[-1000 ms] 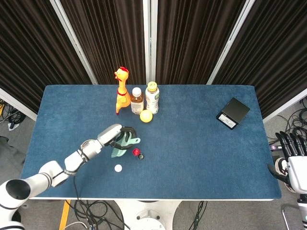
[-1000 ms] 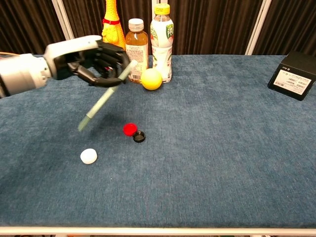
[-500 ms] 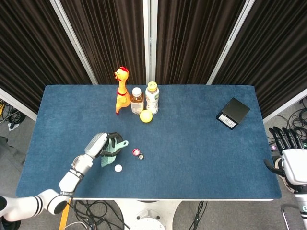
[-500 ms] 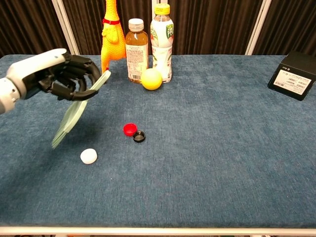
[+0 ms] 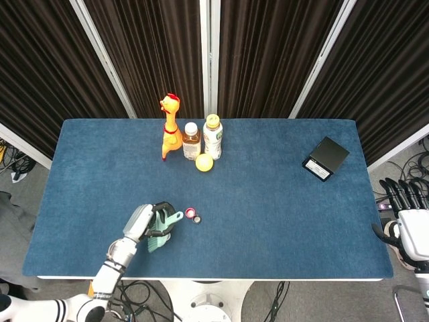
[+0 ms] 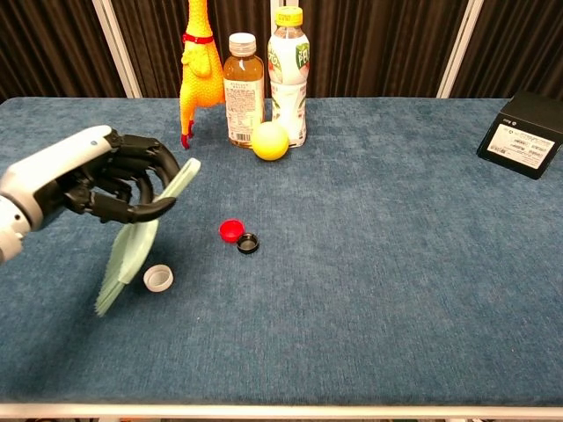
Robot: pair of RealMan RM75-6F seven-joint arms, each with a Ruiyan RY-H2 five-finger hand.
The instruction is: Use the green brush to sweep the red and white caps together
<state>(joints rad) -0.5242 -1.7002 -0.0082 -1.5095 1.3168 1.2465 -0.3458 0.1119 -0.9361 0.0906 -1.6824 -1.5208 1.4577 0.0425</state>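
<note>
The green brush (image 6: pixel 136 246) hangs in the lower left of the chest view, tilted with its bristle end down and to the left, its handle end up beside the left hand (image 6: pixel 106 180), whose dark fingers (image 6: pixel 145 167) are wrapped around it. The white cap (image 6: pixel 158 279) lies on the blue bench (image 6: pixel 396 264) just beside the brush's lower part, fully visible; whether the two touch cannot be told. In the head view the brush (image 5: pixel 161 228) and left hand (image 5: pixel 144 225) sit low and left of centre, and the white cap is hidden there. The red cap (image 6: pixel 231 230) lies a little to the upper right of the white one, touching or nearly touching a small black cap (image 6: pixel 248 243).

Toward the top centre of the chest view stand a yellow rubber chicken (image 6: pixel 199 61), an amber bottle (image 6: pixel 243 88) and a white-labelled bottle (image 6: pixel 287 75), with a yellow ball (image 6: pixel 270 141) in front of them. A black box (image 6: pixel 526 134) rests near the right edge. The right hand (image 5: pixel 409 215) shows only at the far right of the head view, off the bench, fingers spread and holding nothing.
</note>
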